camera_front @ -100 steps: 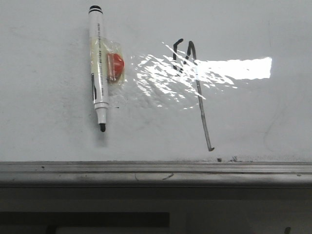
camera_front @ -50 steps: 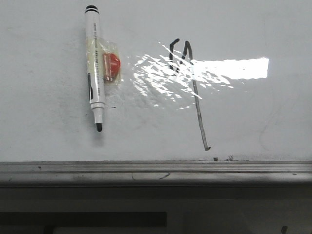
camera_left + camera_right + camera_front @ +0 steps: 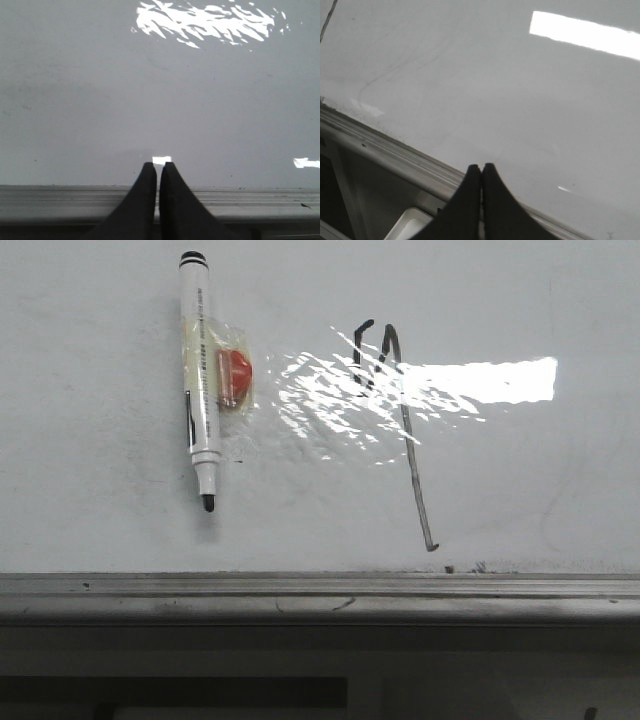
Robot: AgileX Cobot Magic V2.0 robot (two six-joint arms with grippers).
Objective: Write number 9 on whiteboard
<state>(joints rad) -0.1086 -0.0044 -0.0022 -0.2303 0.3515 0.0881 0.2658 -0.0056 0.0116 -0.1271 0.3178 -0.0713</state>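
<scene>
The whiteboard (image 3: 100,520) fills the front view, glossy white with a bright glare patch. The number 9 (image 3: 408,430) is drawn on it in thin black strokes: a small open hooked loop and a long slanted tail. A white marker (image 3: 200,380) with its black tip uncapped lies on the board to the left of the 9, a red block in clear tape beside it. Neither gripper shows in the front view. My left gripper (image 3: 158,166) is shut and empty over the board's near edge. My right gripper (image 3: 481,167) is shut and empty over the board (image 3: 520,100).
A grey metal ledge (image 3: 320,595) runs along the board's near edge; it also shows in the left wrist view (image 3: 50,200) and the right wrist view (image 3: 385,150). A white tray corner (image 3: 410,225) lies below the ledge. Faint curved smudges (image 3: 395,70) mark the board.
The whole front picture shifted slightly left and then back; the marker and the 9 stand where they were a second ago.
</scene>
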